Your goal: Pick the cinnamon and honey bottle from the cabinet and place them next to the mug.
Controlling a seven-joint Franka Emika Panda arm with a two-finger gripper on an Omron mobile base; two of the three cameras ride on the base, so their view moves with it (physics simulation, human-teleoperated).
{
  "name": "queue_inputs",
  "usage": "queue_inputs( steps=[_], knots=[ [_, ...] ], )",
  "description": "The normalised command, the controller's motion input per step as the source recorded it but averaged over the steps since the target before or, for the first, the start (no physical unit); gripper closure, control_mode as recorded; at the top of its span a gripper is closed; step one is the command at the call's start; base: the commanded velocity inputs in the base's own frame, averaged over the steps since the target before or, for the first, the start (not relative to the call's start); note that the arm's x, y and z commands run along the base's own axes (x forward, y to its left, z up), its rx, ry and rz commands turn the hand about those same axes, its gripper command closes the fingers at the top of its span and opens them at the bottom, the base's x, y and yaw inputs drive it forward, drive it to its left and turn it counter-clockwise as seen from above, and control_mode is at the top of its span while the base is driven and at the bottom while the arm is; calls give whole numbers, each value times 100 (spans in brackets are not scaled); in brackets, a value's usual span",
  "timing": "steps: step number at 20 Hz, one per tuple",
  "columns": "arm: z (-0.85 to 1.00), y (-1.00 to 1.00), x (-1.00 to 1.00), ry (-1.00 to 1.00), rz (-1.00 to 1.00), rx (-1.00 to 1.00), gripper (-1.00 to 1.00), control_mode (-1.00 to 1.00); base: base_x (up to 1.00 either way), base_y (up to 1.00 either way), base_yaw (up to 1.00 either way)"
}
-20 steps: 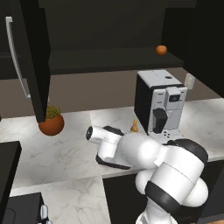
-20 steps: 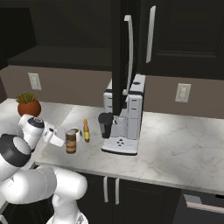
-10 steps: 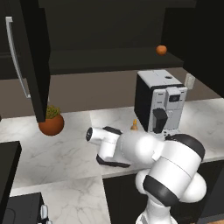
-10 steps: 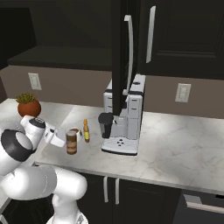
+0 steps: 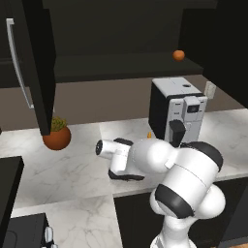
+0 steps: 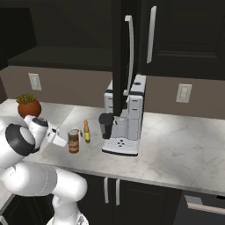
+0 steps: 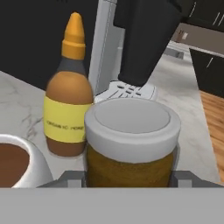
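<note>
So the gripper is closed around the cinnamon, one finger on each side of the jar, which stands upright on the marble counter. The honey bottle stands upright just beyond it, a bit to the left, and the mug sits just left of the jar. In the right base view the cinnamon and honey bottle stand left of the coffee machine. The cabinet door hangs open above it.

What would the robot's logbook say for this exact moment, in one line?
phase: placing | gripper: around cinnamon on counter | honey bottle: upright beside it | mug: adjacent | cabinet: door open
</note>
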Motion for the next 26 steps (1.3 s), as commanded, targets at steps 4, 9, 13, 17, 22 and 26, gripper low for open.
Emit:
queue_inputs(
  steps=[4, 9, 13, 17, 22, 26],
  knots=[
    [-2, 0, 21, -10, -1, 0, 100, -100, 0, 0, 0],
    [-1, 3, 8, -8, 0, 0, 100, -100, 0, 0, 0],
    [-4, 5, 1, -3, 0, 0, 100, -100, 0, 0, 0],
    [-14, 2, 0, 0, 0, 0, 100, -100, 0, 0, 0],
    [-21, 0, 0, 0, 0, 0, 100, -100, 0, 0, 0],
    [-28, 0, 0, 0, 0, 0, 100, -100, 0, 0, 0]
  ],
)
